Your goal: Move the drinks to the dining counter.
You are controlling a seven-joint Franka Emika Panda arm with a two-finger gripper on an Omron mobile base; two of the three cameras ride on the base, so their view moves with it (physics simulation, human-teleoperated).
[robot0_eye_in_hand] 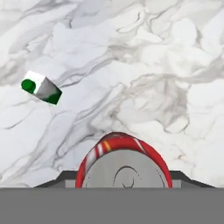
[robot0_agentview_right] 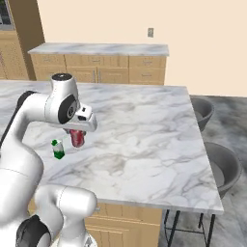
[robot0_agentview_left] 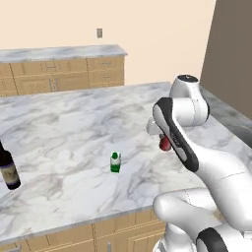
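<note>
My gripper (robot0_agentview_right: 77, 134) is shut on a red soda can (robot0_agentview_right: 77, 139), held upright over the dining counter (robot0_agentview_right: 144, 125), a broad slab of grey-veined white marble. The can (robot0_eye_in_hand: 124, 159) sits between the dark fingertips (robot0_eye_in_hand: 61, 178), its silver top facing the hand camera. I cannot tell whether its base touches the marble. In the left base view the can (robot0_agentview_left: 165, 143) peeks out beside my forearm. A small green-and-white carton (robot0_agentview_left: 115, 162) (robot0_agentview_right: 58, 149) (robot0_eye_in_hand: 41, 87) stands on the counter (robot0_agentview_left: 74, 128) a short way left of the can. A tall dark wine bottle (robot0_agentview_left: 8, 170) with a label stands near the counter's left edge.
A wall-backed marble worktop over wood cabinets (robot0_agentview_left: 64, 51) (robot0_agentview_right: 101, 48) runs along the far wall. Two grey stools (robot0_agentview_right: 226, 166) (robot0_agentview_right: 202, 111) stand at the dining counter's right side. Bare marble stretches beyond and to the right of the can.
</note>
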